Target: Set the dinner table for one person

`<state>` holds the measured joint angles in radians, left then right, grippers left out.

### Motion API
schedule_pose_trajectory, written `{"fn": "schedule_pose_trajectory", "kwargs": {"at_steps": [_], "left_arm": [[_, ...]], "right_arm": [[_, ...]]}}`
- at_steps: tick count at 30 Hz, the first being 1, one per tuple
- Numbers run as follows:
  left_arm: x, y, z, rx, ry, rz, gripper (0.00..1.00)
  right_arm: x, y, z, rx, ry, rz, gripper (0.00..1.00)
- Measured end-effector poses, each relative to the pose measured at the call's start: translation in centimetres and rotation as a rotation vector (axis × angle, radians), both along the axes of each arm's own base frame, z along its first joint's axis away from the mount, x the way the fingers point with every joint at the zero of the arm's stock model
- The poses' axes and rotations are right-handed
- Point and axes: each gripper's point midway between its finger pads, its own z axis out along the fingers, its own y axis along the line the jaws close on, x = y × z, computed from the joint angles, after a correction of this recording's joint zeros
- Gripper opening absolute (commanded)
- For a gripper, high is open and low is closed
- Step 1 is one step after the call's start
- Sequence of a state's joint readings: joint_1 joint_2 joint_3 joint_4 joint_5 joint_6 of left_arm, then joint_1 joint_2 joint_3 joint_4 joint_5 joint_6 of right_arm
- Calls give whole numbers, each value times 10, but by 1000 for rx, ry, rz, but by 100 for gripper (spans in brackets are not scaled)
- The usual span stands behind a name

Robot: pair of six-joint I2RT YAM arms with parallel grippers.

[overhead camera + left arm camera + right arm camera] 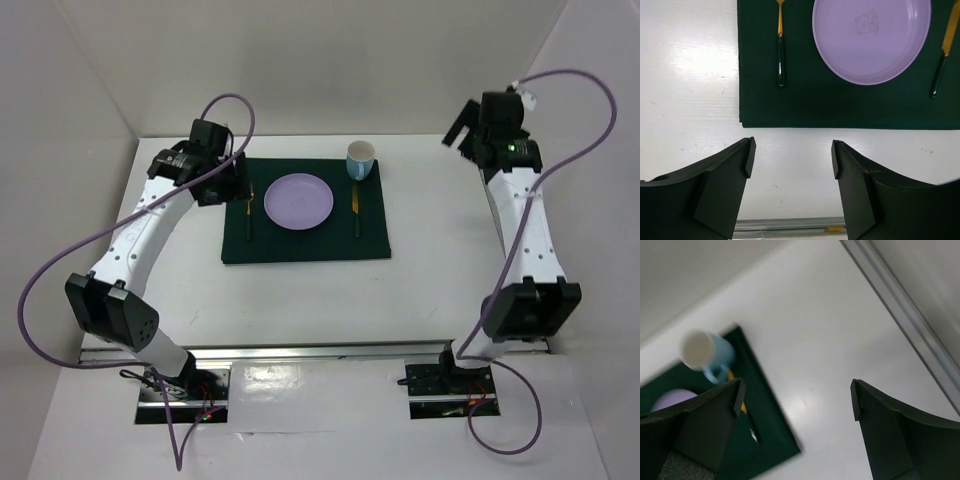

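Table (430,290): white, matte and rectangular, far bigger than what lay on it
Rail (320,352): metal, ran along the table's near edge
Cloth (300,245): dark green, rectangular, lay flat on the table, about midway across, nearer the far edge

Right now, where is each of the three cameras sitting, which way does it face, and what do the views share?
Top external: above and behind the arm bases, looking down at the dinner table; left arm and right arm show whole.
Left wrist: on the left arm, looking down at the green cloth and purple plate; open left claw at the bottom.
Right wrist: raised at the far right, tilted toward the blue cup; open right claw below.
Shared: cloth and plate appear in all three.
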<state>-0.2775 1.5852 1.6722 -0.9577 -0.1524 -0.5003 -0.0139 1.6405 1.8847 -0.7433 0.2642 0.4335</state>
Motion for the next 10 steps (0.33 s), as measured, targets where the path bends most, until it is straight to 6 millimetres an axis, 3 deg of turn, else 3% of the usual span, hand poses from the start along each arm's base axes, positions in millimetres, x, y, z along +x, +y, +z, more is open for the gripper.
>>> {"fn": "schedule_pose_trajectory", "kwargs": {"at_steps": [2, 7, 10], "left_arm": [[0, 0, 10, -9, -36, 1, 81], [-1, 2, 33, -25, -118, 1, 81], [-2, 2, 38, -30, -131, 1, 81]], "right_arm": [[-39, -7, -31, -23, 100, -24, 100], [-124, -4, -128, -36, 386, -6, 100], [-160, -2, -157, -23, 465, 0, 100]]}}
